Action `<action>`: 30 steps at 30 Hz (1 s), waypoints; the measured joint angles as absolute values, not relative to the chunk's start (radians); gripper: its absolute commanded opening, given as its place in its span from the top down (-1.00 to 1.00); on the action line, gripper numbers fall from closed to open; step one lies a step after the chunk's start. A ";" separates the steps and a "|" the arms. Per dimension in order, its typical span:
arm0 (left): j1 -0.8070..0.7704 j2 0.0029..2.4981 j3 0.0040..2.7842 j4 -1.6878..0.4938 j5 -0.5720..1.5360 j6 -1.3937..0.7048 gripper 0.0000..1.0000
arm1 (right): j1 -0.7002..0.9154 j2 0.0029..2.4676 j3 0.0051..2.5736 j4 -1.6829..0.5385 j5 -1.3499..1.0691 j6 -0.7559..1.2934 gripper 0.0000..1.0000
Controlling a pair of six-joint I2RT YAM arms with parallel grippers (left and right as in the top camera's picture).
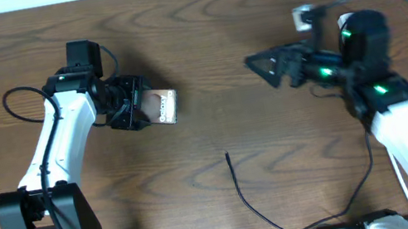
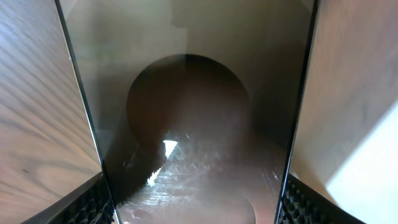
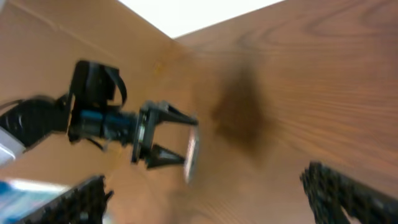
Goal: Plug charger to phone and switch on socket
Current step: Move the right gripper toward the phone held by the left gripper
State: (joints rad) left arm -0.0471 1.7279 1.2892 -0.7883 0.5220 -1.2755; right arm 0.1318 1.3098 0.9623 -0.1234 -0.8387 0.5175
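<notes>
Overhead straight down on table [image 1: 204,64], left wrist close against phone [image 2: 199,93], right wrist facing left hand [image 3: 189,142]

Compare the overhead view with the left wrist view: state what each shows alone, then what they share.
Only overhead: the charger lying loose on the table, its tip unplugged, and the right gripper, open and empty. Only left wrist: a close look at the phone's glossy dark surface and the textured finger pads on either side of it. Both: the phone clamped in the left gripper, above the wooden table.
</notes>
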 measured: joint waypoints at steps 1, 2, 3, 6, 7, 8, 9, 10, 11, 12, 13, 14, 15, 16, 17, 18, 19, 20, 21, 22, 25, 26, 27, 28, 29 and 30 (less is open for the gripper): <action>-0.047 1.728 1.289 -0.794 0.501 -1.281 0.85 | 0.154 1.385 0.962 -0.056 -0.873 0.591 -0.98; -0.047 1.728 1.289 -0.797 0.484 -1.285 0.85 | 0.160 1.404 0.963 -0.039 -0.880 0.608 -0.98; -0.047 1.728 1.289 -0.801 0.467 -1.288 0.85 | 0.179 1.452 0.963 0.009 -0.895 0.653 -0.99; -0.048 1.728 1.289 -0.804 0.434 -1.295 0.86 | 0.242 1.573 0.965 0.120 -0.920 0.740 -0.98; -0.048 1.728 1.289 -0.805 0.428 -1.304 0.85 | 0.264 1.606 0.965 0.146 -0.926 0.759 -0.99; -0.048 1.728 1.289 -0.804 0.423 -1.310 0.86 | 0.292 1.644 0.965 0.178 -0.929 0.776 -0.99; -0.048 1.728 1.289 -0.805 0.418 -1.316 0.85 | 0.314 1.673 0.965 0.198 -0.933 0.786 -0.99; -0.048 1.728 1.289 -0.805 0.415 -1.323 0.85 | 0.344 1.709 0.965 0.230 -0.937 0.799 -0.98; -0.048 1.728 1.289 -0.805 0.413 -1.331 0.85 | 0.361 1.731 0.966 0.247 -0.939 0.805 -0.98; -0.048 1.728 1.289 -0.805 0.412 -1.336 0.86 | 0.387 1.761 0.966 0.275 -0.943 0.812 -0.98; -0.048 1.728 1.289 -0.805 0.412 -1.340 0.85 | 0.407 1.784 0.966 0.295 -0.945 0.817 -0.99; -0.048 1.728 1.289 -0.806 0.412 -1.343 0.85 | 0.425 1.805 0.966 0.311 -0.946 0.820 -0.99; -0.048 1.728 1.289 -0.807 0.412 -1.346 0.85 | 0.444 1.829 0.966 0.334 -0.946 0.827 -0.99; -0.048 1.728 1.289 -0.811 0.412 -1.350 0.85 | 0.460 1.850 0.966 0.350 -0.946 0.832 -0.99; -0.048 1.728 1.289 -0.817 0.412 -1.356 0.86 | 0.472 1.868 0.966 0.362 -0.943 0.838 -0.99; -0.048 1.728 1.289 -0.827 0.412 -1.363 0.85 | 0.483 1.883 0.966 0.372 -0.940 0.845 -0.99; -0.048 1.728 1.289 -0.838 0.412 -1.370 0.85 | 0.492 1.895 0.966 0.378 -0.931 0.855 -0.99; -0.048 1.728 1.289 -0.847 0.412 -1.377 0.86 | 0.501 1.908 0.966 0.382 -0.920 0.865 -0.98; -0.048 1.728 1.289 -0.853 0.412 -1.385 0.85 | 0.508 1.915 0.966 0.383 -0.911 0.870 -0.99; -0.049 1.728 1.289 -0.855 0.412 -1.389 0.85 | 0.513 1.919 0.966 0.384 -0.901 0.876 -0.98; -0.052 1.728 1.289 -0.856 0.412 -1.396 0.85 | 0.527 1.922 0.966 0.411 -0.882 0.889 -0.99; -0.055 1.728 1.289 -0.856 0.412 -1.399 0.85 | 0.532 1.922 0.966 0.426 -0.877 0.891 -0.98; -0.057 1.728 1.289 -0.857 0.412 -1.401 0.85 | 0.537 1.922 0.966 0.434 -0.874 0.892 -0.99; -0.062 1.728 1.289 -0.856 0.412 -1.406 0.85 | 0.541 1.922 0.966 0.443 -0.872 0.894 -0.99; -0.068 1.728 1.289 -0.856 0.412 -1.411 0.86 | 0.545 1.922 0.966 0.450 -0.870 0.896 -0.99; -0.074 1.728 1.289 -0.856 0.411 -1.415 0.86 | 0.549 1.922 0.966 0.455 -0.868 0.896 -0.99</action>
State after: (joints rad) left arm -0.0738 1.7279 1.2892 -0.8562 0.4110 -1.4147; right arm 0.5488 1.9221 0.9661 0.4553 -0.8684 0.8963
